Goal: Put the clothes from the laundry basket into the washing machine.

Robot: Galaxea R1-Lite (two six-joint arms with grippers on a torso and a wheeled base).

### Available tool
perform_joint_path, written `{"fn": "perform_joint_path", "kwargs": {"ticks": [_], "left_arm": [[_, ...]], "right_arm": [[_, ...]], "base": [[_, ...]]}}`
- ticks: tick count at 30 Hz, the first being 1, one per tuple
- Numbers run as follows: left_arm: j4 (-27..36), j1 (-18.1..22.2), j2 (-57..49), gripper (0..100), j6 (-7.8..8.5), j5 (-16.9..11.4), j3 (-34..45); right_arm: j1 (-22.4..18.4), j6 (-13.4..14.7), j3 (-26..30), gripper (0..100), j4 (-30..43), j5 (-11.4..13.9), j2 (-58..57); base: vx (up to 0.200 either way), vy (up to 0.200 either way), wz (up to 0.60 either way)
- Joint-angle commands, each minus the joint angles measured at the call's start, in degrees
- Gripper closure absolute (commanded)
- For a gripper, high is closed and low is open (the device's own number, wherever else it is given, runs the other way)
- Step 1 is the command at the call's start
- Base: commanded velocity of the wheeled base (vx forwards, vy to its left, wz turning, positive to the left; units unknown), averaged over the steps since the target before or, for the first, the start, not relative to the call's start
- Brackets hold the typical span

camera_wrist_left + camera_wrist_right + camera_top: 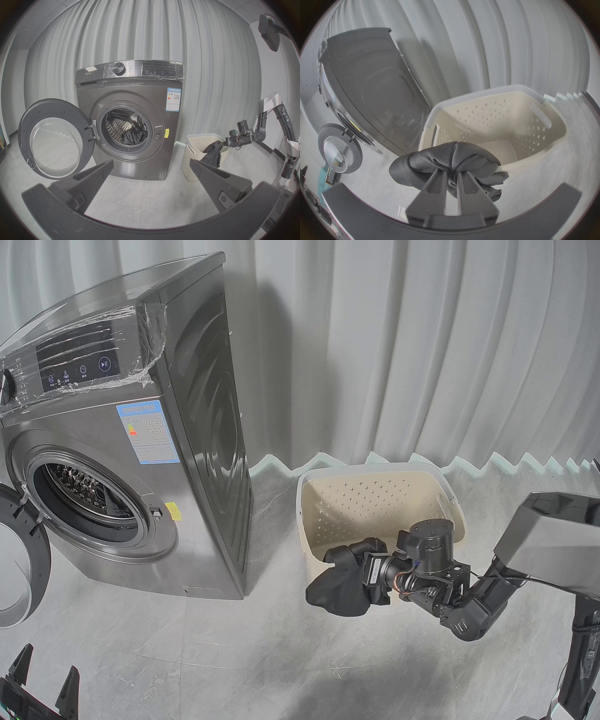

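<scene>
**Right claw clamped on a dark garment at the basket's rim**

The right gripper [451, 172] has its two fingers pinched close together on a bunched dark grey garment [447, 159], the fabric bulging around the fingertips. In the head view the same garment [340, 587] hangs from the gripper [367, 569] at the near corner of the laundry basket [375, 472], on the side towards the washer. It droops down in front of the basket's outer wall. Whether the cloth touches the rim I cannot tell.

The basket is cream plastic with small star-shaped perforations and stands on the pale marbled floor [250, 646], just beside the right flank of the washing machine [206, 427]. The machine is a grey front-loader with its round door [19, 565] swung wide open to its left. The left wrist view shows dark clothes [132, 137] lying in the bottom of the drum [120, 123].

The left gripper [44, 677] is low and well apart from the basket, in front of the washer, its fingers [93, 176] spread wide with nothing between them.

A pleated white curtain [406, 334] hangs behind both machine and basket.
</scene>
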Motion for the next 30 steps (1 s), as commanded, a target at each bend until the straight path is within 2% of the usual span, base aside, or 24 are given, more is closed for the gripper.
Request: {"fn": "perform_joint_path", "kwargs": {"ticks": [1,10,15,18,25,29,30], "left_arm": [[0.0,0.0,-0.9,0,-0.02,0.0,0.9],[0.0,0.0,-0.9,0,-0.02,0.0,0.9],[0.0,0.0,-0.9,0,-0.11,-0.1,0.9],[0.0,-0.1,-0.9,0,-0.11,-0.2,0.9],[0.0,-0.1,-0.9,0,-0.28,-0.2,0.9],[0.1,-0.1,-0.9,0,-0.28,-0.2,0.9],[0.1,-0.1,-0.9,0,-0.28,-0.2,0.9]], "right_arm": [[0.5,-1.4,5.7,100,-3.4,-0.2,-9.0],[0.6,-6.6,12.9,100,-9.9,-0.1,-19.5],[0.6,-9.8,15.8,100,-9.8,0.0,-26.2],[0.8,-10.6,15.9,100,-8.5,0.0,-30.0],[1.2,-12.8,18.3,100,-7.6,-0.4,-34.3],[1.2,-14.7,18.8,100,-7.8,-0.4,-35.2],[2.4,-15.9,19.5,100,-8.3,-0.2,-36.1]], "base": [[0.0,0.0,0.0],[0.0,0.0,0.0],[0.0,0.0,0.0],[0.0,0.0,0.0],[0.0,0.0,0.0],[0.0,0.0,0.0],[0.0,0.0,0.0]]}}
